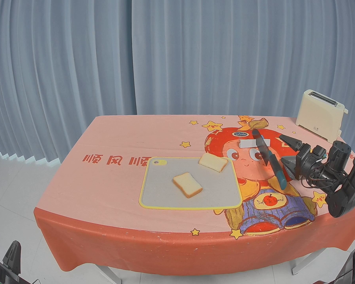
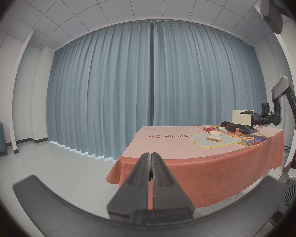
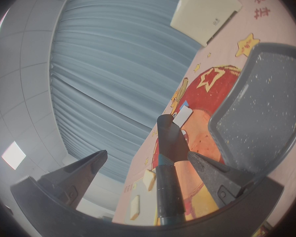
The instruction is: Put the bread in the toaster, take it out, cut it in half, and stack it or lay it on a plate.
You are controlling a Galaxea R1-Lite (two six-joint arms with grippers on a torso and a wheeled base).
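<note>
The right gripper (image 1: 284, 148) hangs at the right of the head view, fingers spread wide and gripping nothing. The dark-bladed knife with a teal handle (image 1: 269, 156) lies on the pink cartoon-print tablecloth (image 1: 118, 139) just left of its tips, and a speckled grey plate (image 3: 259, 109) sits beside it. Two pieces of white bread lie on the grey yellow-rimmed cutting board (image 1: 161, 194) at centre frame: one (image 1: 187, 184) mid-board, one (image 1: 213, 162) at its upper right edge. The cream toaster (image 1: 321, 115) stands at upper right. The left gripper (image 2: 151, 171) is pressed closed and empty, off the table.
</note>
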